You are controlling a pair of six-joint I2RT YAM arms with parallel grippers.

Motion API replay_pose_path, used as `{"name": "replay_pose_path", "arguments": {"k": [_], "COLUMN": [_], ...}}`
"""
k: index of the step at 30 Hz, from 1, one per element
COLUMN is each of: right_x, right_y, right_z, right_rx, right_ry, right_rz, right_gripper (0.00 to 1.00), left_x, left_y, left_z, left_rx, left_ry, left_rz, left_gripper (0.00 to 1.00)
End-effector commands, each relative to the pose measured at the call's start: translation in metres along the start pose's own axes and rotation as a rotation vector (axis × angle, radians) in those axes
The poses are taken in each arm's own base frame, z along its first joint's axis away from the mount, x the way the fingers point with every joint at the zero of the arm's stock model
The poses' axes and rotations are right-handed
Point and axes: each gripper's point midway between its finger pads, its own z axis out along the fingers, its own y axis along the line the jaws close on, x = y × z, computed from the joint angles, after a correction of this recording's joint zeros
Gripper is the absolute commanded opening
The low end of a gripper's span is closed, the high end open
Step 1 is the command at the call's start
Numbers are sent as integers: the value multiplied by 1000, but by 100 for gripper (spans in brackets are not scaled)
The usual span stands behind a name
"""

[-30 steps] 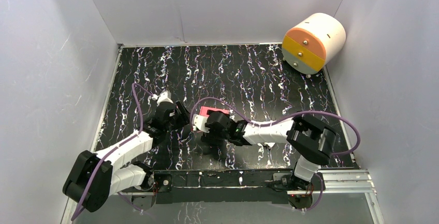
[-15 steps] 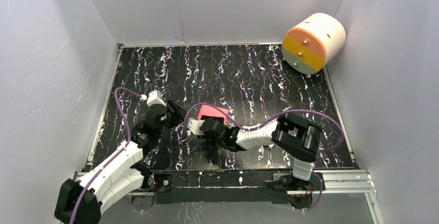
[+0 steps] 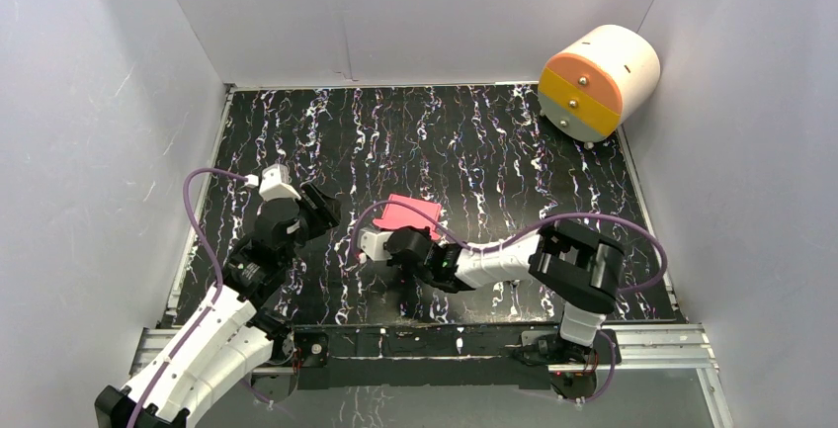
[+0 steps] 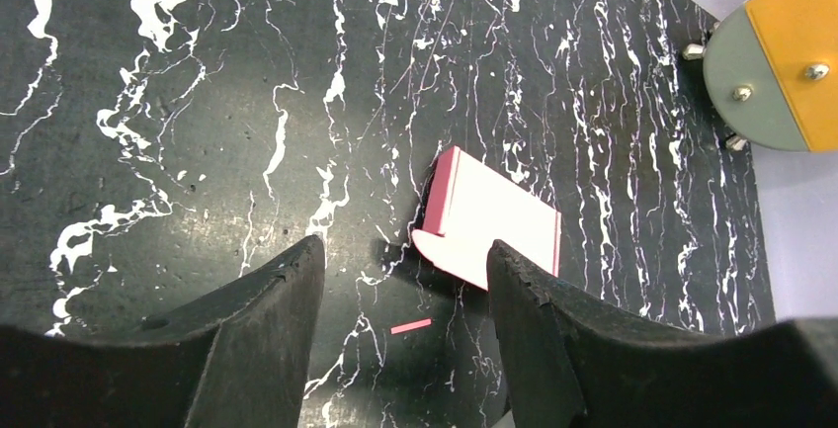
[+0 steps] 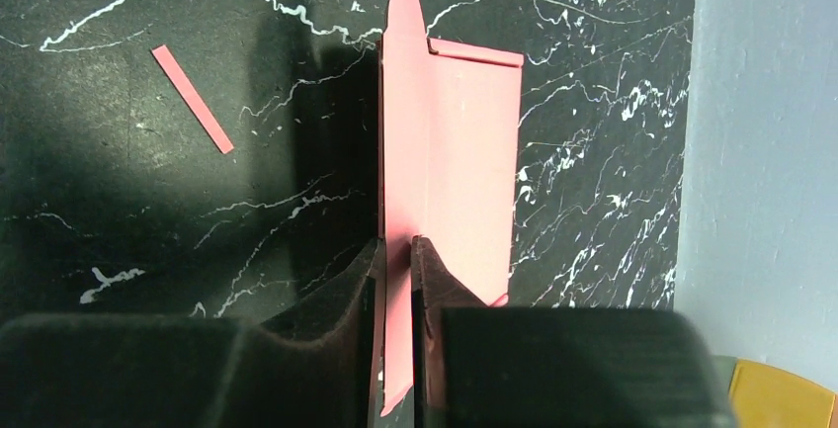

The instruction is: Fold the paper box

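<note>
The paper box (image 3: 413, 214) (image 4: 494, 225) (image 5: 464, 171) rests on the worktop (image 3: 474, 141), well apart from the orange-and-white cylinder (image 3: 598, 82). The right arm (image 3: 494, 258) has its jaws almost closed, pinching one flap of the box. The left arm (image 3: 259, 260) holds its jaws partly open and empty, farther from the cylinder than the box. A small pink strip (image 4: 411, 326) (image 5: 193, 98) lies near the box, on the side away from the cylinder.

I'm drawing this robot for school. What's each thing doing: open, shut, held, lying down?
Paper box: on the table, partly folded, one flap pinched.
Right end effector: shut on the box's flap.
Left end effector: open, empty, apart from the box.
Pink strip: lying loose on the table.
Cylinder: on its side in the far corner.
</note>
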Motion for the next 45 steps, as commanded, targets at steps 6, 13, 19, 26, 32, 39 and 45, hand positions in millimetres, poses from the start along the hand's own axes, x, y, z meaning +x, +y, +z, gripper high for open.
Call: {"name": "replay_pose_path", "arguments": {"k": [6, 13, 19, 26, 32, 39, 45], "right_x": [-28, -50, -48, -38, -27, -21, -16], "right_y": [-19, -40, -48, -41, -38, -42, -44], "right_z": [-24, -49, -58, -50, -39, -34, -29], "right_rx": [-63, -174, -359, -497, -522, -521, -531], "right_ry": [-65, -142, -161, -184, -175, -183, -184], "right_rz": [79, 171, 283, 359, 385, 399, 414], "right_gripper": [0, 0, 0, 0, 0, 0, 4], "left_x": [-24, -27, -24, 0, 26, 55, 61], "left_y": [-7, -20, -37, -46, -54, -58, -52], "left_z": [-14, -16, -16, -12, -5, 5, 18], "left_rx": [8, 46, 115, 192, 252, 292, 253], "left_ry": [-34, 10, 70, 188, 311, 406, 436], "left_rz": [75, 138, 191, 264, 278, 218, 261], "left_gripper": [59, 59, 59, 59, 59, 53, 54]}}
